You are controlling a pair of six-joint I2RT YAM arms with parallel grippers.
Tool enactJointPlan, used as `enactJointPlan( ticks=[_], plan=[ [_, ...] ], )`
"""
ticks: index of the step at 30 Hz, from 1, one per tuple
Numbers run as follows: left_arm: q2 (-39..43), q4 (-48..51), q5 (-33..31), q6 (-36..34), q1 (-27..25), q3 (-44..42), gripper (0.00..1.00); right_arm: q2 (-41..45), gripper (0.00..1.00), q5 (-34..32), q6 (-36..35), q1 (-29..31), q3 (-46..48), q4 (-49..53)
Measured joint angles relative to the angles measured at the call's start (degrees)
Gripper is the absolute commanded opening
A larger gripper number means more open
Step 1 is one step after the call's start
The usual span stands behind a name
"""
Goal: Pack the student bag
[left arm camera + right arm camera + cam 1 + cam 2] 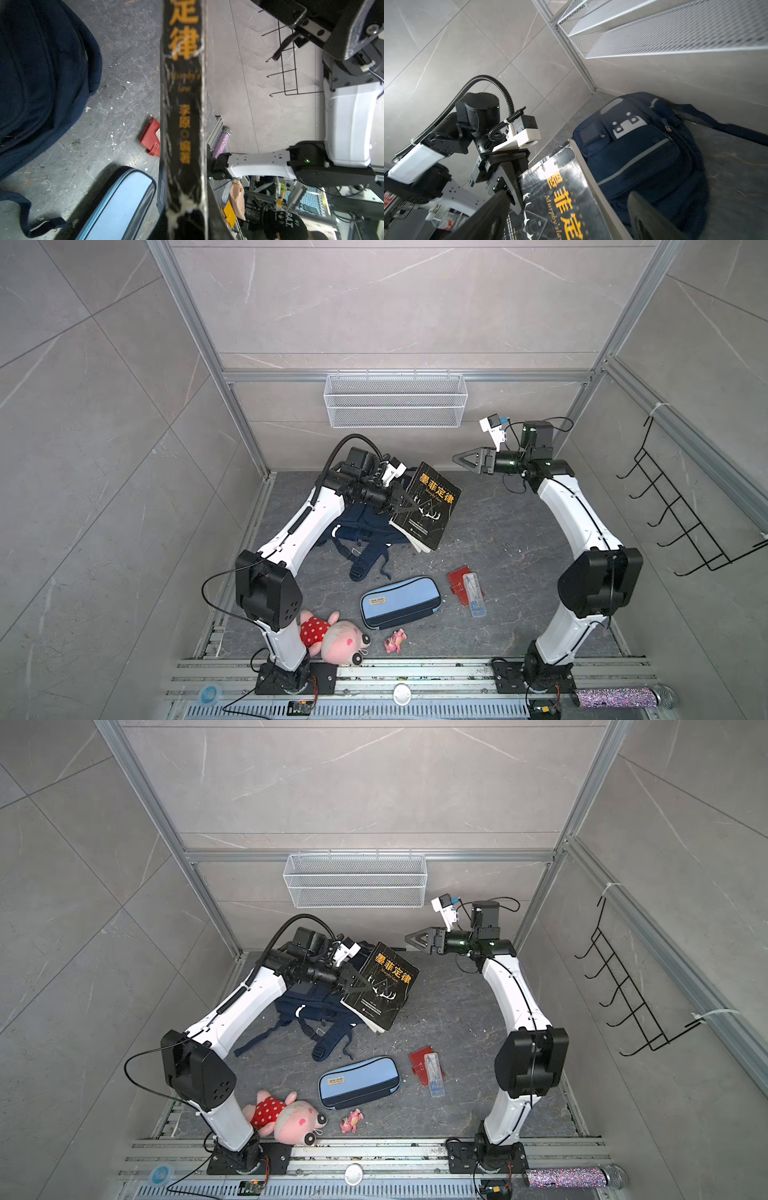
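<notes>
Matt navy cloth bag [643, 158]; glossy, scuffed paper book [384, 986]; white metal-mesh basket [395, 400]; rough, scratched floor [498, 531].

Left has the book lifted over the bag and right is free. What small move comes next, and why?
Probably bring the open right gripper across and down to the top edge of the held book. The left gripper holds the book tilted above the bag. But the bag lies flat and no open mouth shows in any view, so the book seems to have nowhere to go yet.
</notes>
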State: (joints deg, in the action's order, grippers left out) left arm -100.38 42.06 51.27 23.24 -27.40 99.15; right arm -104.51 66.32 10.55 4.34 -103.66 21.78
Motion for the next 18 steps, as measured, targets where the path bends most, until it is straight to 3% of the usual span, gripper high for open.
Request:
enactJointPlan(
  ticks=[10, 18],
  plan=[
    [3.04, 2.47, 7.58, -1.33, 0.0, -0.28, 0.0, -6.19, 0.91, 8.28, -3.87, 3.67, -2.62, 6.4],
    [3.56, 3.98, 7.82, -1.51, 0.02, -0.26, 0.0, -7.58, 0.88, 14.36, -3.48, 7.26, -1.14, 5.81]
  ],
)
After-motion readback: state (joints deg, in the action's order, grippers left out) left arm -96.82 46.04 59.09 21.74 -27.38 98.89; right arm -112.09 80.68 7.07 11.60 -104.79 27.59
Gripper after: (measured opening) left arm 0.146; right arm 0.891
